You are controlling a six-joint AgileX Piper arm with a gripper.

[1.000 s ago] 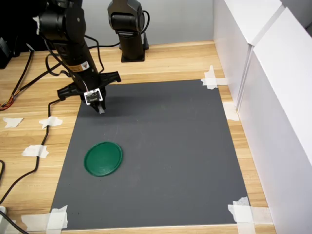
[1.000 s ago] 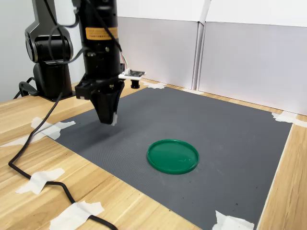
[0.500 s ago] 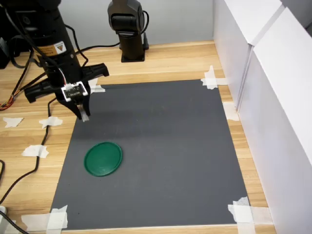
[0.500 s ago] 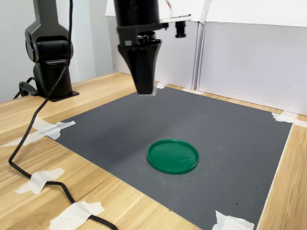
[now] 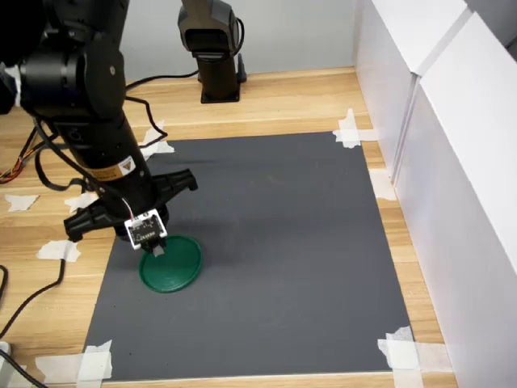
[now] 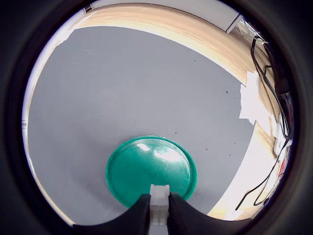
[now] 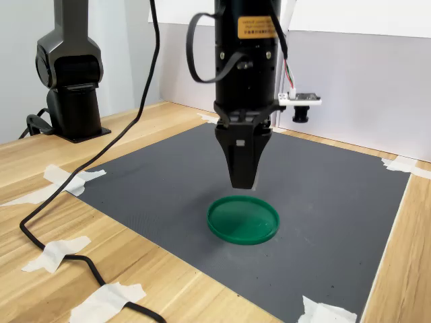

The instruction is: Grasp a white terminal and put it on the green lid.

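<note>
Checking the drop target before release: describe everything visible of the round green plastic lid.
The round dark green plastic lid is a flat glossy disc with a slightly raised rim, lying flat on the grey mat near the edge that faces the taped wooden tabletop. It looks empty. The gripper, shut on the small white terminal, hangs above it without touching.

My arm (image 7: 246,60) wears a yellow-orange label (image 7: 255,27) with small black print and a warning triangle, too fine to read in the second exterior view. In the first exterior view the same label (image 5: 123,168) shows only its triangle sign. No other writing is legible.
</note>
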